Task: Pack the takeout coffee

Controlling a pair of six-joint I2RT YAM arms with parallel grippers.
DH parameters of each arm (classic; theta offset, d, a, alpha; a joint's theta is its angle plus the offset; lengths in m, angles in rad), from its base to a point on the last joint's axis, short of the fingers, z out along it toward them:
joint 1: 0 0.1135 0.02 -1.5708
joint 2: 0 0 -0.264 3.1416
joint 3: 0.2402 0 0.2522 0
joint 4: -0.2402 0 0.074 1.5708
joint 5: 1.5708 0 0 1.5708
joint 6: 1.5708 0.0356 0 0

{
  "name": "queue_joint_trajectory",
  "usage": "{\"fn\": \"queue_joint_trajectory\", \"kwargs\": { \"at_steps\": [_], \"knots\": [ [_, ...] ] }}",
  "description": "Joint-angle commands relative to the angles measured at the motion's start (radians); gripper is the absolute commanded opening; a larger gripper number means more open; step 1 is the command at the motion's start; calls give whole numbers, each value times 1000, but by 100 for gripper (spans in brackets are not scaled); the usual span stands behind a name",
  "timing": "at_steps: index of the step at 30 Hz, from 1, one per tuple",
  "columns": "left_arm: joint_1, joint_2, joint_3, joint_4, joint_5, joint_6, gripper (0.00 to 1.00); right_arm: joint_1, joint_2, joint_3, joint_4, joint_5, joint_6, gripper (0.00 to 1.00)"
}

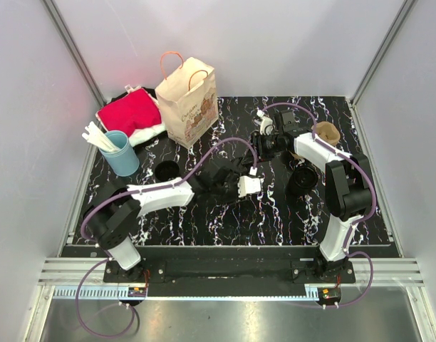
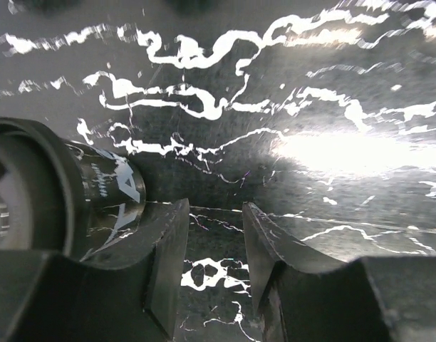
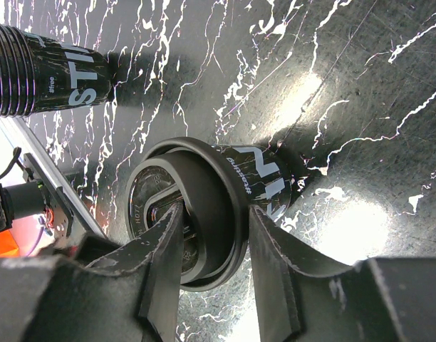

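A black takeout coffee cup (image 3: 264, 178) with white lettering and a black lid fills the right wrist view. My right gripper (image 3: 214, 214) is part open over it, one finger inside the lid's recess and the other against the outside of the rim. A second black cup (image 3: 50, 71) lies on the table beyond it. In the left wrist view a black cup (image 2: 107, 196) sits just left of my left gripper (image 2: 214, 210), which is open with only bare table between its fingers. The paper bag (image 1: 189, 103) stands upright at the back, left of centre. Both grippers (image 1: 229, 174) (image 1: 266, 146) are mid-table.
A blue holder with white stirrers (image 1: 122, 153) and a red cloth (image 1: 129, 114) sit at the back left. A loose black lid (image 1: 167, 171) lies left of my left gripper. A brown cup (image 1: 325, 132) and a black round object (image 1: 302, 178) sit by the right arm.
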Motion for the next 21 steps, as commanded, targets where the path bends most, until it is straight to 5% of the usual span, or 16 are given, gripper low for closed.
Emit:
{"fn": "queue_joint_trajectory", "kwargs": {
  "at_steps": [1,12,21],
  "knots": [
    [11,-114,14,21,93,-19,42,15,30,-44,-62,118,-52,44],
    [16,-123,89,-73,72,8,55,15,24,-44,-64,113,-55,44],
    [9,-51,129,3,-124,36,55,15,19,-46,-62,110,-53,44]
  ]
}}
